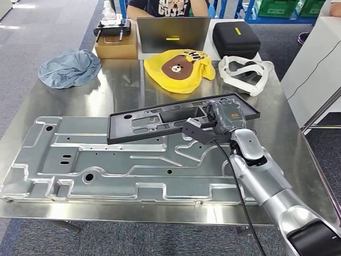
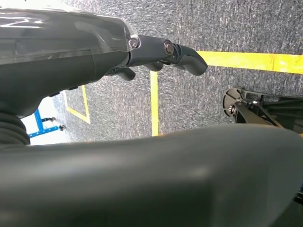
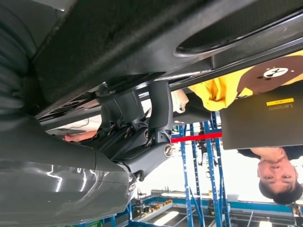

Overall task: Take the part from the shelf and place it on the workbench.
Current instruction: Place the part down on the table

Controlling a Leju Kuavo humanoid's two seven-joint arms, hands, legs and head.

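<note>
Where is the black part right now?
In the head view the black part is mid-table, held at its right end by the right hand, above the large metal panel, in front of the yellow bag.

desk is carrying: 1 steel panel | 1 laptop | 1 yellow bag | 1 black case | 1 blue cloth

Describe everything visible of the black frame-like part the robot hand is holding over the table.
The black part is a long, flat rectangular frame, apparently matte plastic, with moulded recesses, cut-outs and small holes. It lies nearly level, slightly askew, over the large stamped metal panel on the steel workbench. The right robot hand grips its right end; in the right wrist view dark fingers wrap its edge. Whether its left end rests on the panel is unclear.
</note>
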